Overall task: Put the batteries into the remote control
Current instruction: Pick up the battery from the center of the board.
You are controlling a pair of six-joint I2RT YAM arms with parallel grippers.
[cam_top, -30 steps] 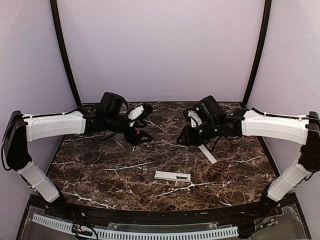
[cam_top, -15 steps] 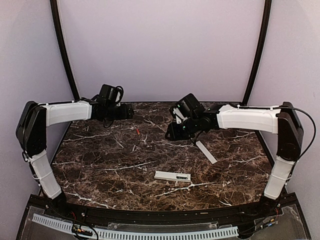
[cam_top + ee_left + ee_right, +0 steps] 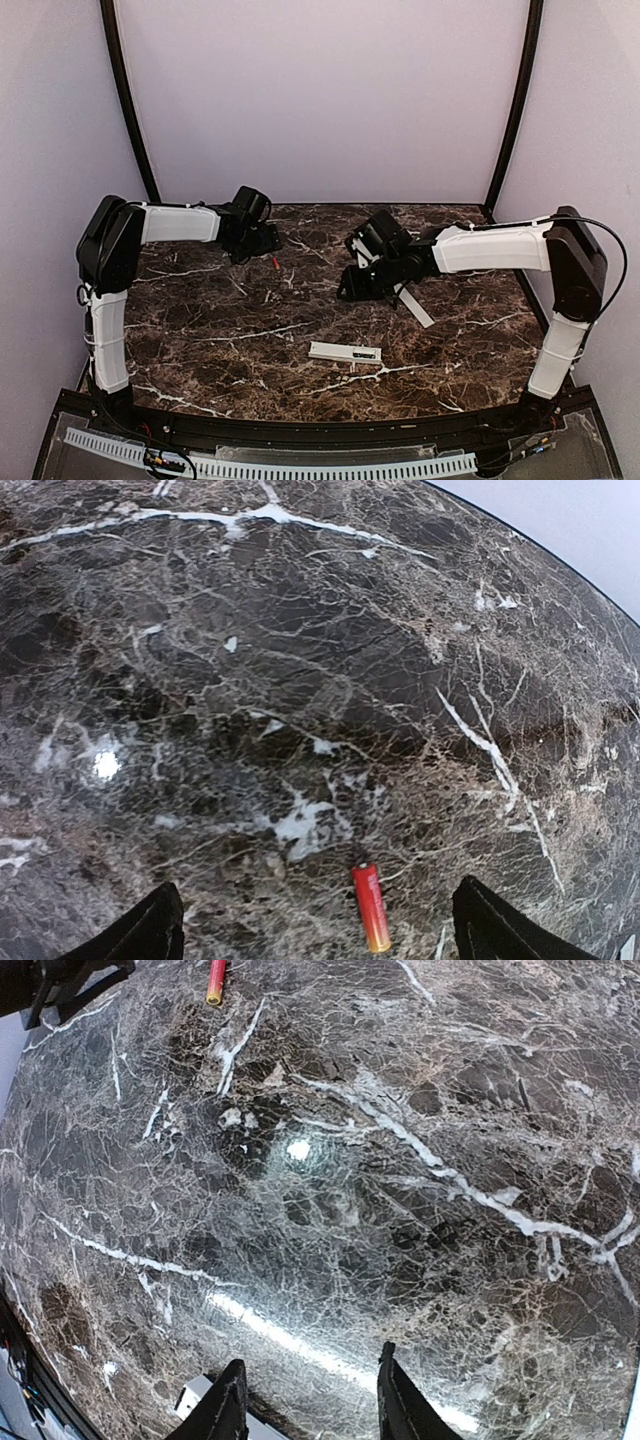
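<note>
A red-orange battery (image 3: pixel 275 263) lies on the dark marble table at the back left. In the left wrist view it (image 3: pixel 371 907) lies between my open left gripper's (image 3: pixel 320 940) fingertips (image 3: pixel 150 935), nearer the right one. From above, the left gripper (image 3: pixel 266 241) hovers just behind the battery. The white remote control (image 3: pixel 345 352) lies near the front centre. My right gripper (image 3: pixel 349 285) is open and empty above bare marble at mid-table, and its wrist view (image 3: pixel 310 1405) shows a corner of the remote (image 3: pixel 195 1398) and the battery (image 3: pixel 215 982). I cannot make out the dark battery.
A thin flat pale-grey strip (image 3: pixel 413 305) lies diagonally under the right arm's wrist. The table (image 3: pixel 200 340) has a curved black rim at the front and purple walls behind and at both sides.
Both arms have dropped lower and reached out over the table. The left gripper has moved to the red-orange battery. The right gripper has shifted slightly toward the front.
</note>
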